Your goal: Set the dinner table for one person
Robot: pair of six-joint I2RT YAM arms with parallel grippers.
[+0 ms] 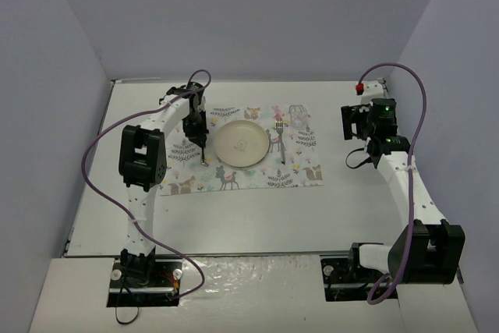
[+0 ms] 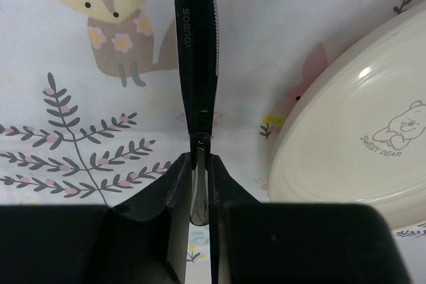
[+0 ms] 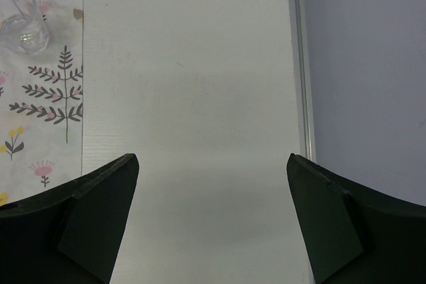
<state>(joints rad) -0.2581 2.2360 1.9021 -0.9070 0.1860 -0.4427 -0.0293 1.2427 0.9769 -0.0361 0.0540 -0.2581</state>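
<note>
The white dinner table (image 1: 257,208) carries an animal-print placemat (image 1: 304,165). A cream plate (image 1: 242,144) sits at the placemat's middle, and it also shows in the left wrist view (image 2: 353,144). A fork (image 1: 279,139) lies right of the plate, and a clear glass (image 1: 297,115) stands behind the fork. My left gripper (image 1: 201,144) (image 2: 200,159) is shut on the handle of a dark serrated knife (image 2: 196,51), held low over the placemat left of the plate. My right gripper (image 1: 349,124) (image 3: 212,164) is open and empty over bare table right of the placemat.
Grey walls close in the table on three sides. A small red cable connector sits on my right arm's wrist. In the right wrist view the glass (image 3: 20,28) and the placemat's edge (image 3: 53,98) are at the left, and the table's right edge rail (image 3: 301,64) is near.
</note>
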